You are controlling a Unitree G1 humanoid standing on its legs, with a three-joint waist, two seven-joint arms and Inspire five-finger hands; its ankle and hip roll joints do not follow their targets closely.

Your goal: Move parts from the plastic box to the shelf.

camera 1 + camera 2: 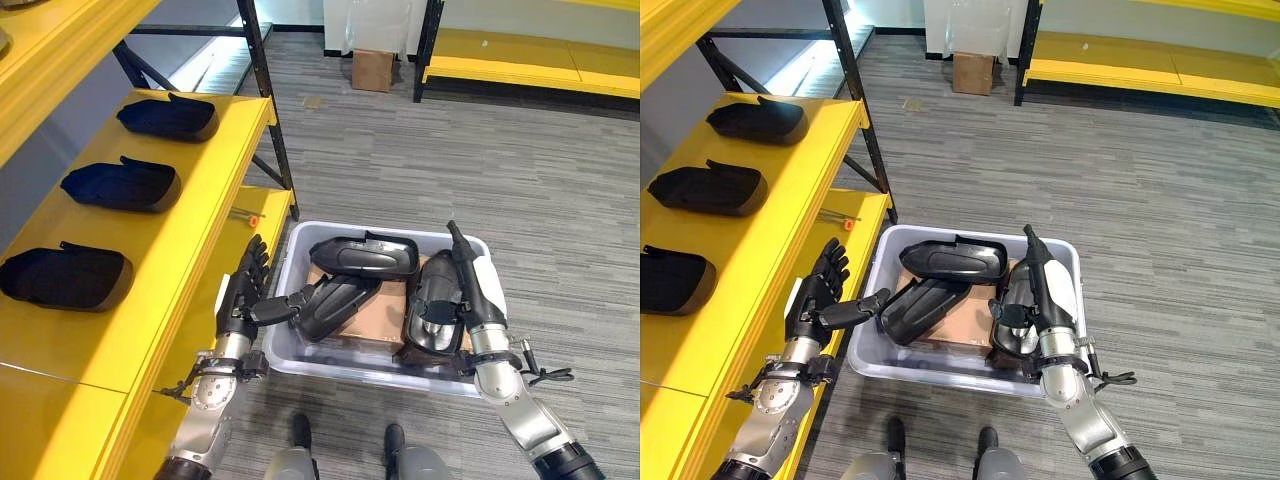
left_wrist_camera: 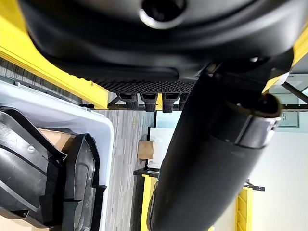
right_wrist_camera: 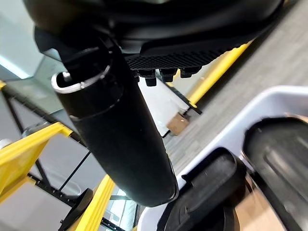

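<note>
Grey carpet is lying under the box [image 1: 290,355]. Three parts [image 1: 130,186] are resting on the shelf [image 1: 190,210]; three parts [image 1: 365,255] are waiting in the box. Left hand [image 1: 245,290] and right hand [image 1: 478,285] are being held with fingers spread straight above the box, holding nothing. Roughly half is judged done.

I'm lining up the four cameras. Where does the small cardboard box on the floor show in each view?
Left eye view: cardboard box at top centre, beside the far shelf.
Right eye view: top centre, same spot.
Left wrist view: on the floor beyond the plastic box.
Right wrist view: on the floor beyond that box's rim.
Shared landmark: the plastic box.
</note>
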